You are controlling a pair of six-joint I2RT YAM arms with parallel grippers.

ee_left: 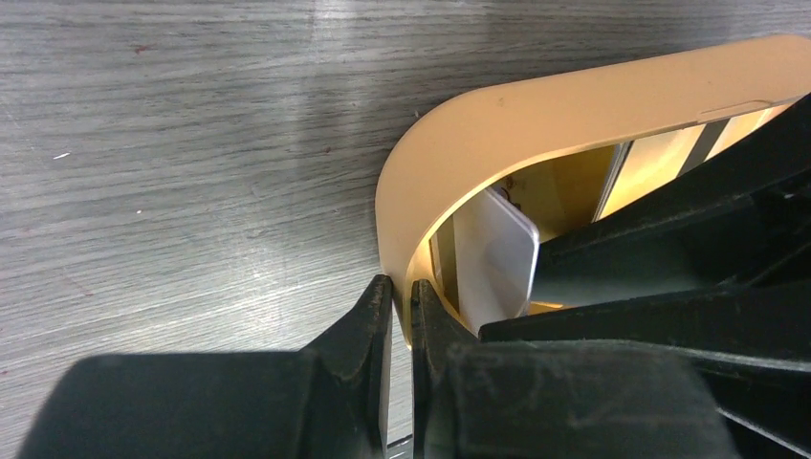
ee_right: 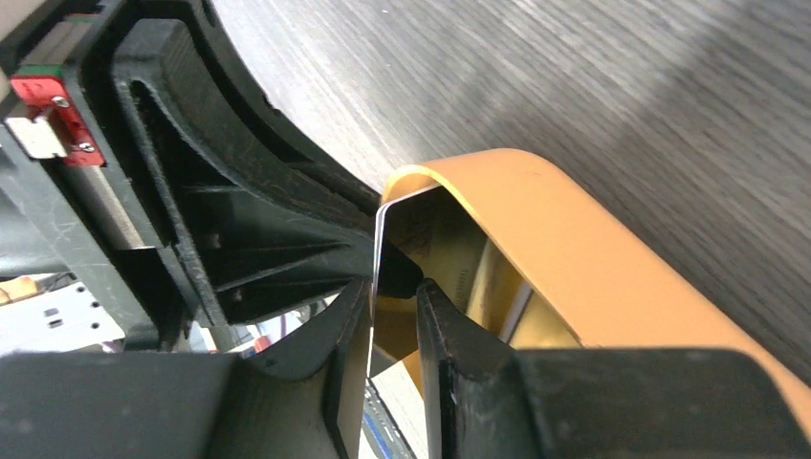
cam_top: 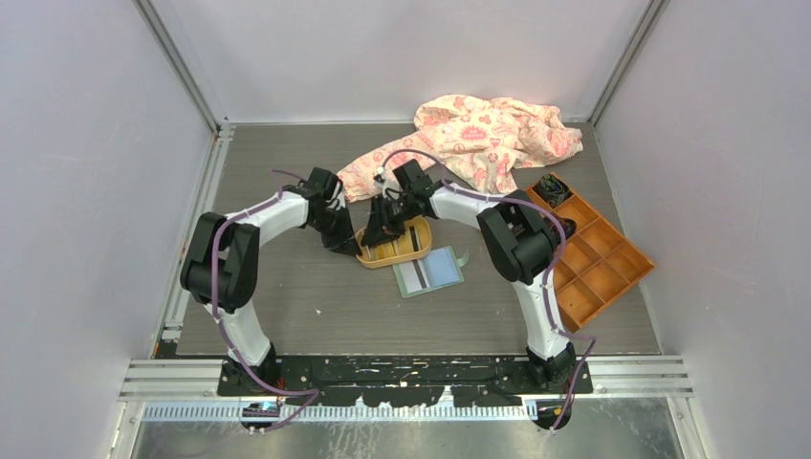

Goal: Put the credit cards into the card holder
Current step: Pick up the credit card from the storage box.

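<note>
The left gripper (ee_left: 400, 287) pinches the rim of the orange oval plastic tray (ee_left: 497, 124). The right gripper (ee_right: 392, 292) straddles a thin white credit card (ee_right: 376, 249) standing on edge inside the tray; whether its jaws truly clamp the card cannot be told. Lifted by so thin an edge, the card could slip or flex free, or drag the tray. The open pale green card holder (cam_top: 444, 268) lies just below the tray at centre frame, with a striped card (cam_top: 414, 278) on it. Its slots are too small to make out.
</note>
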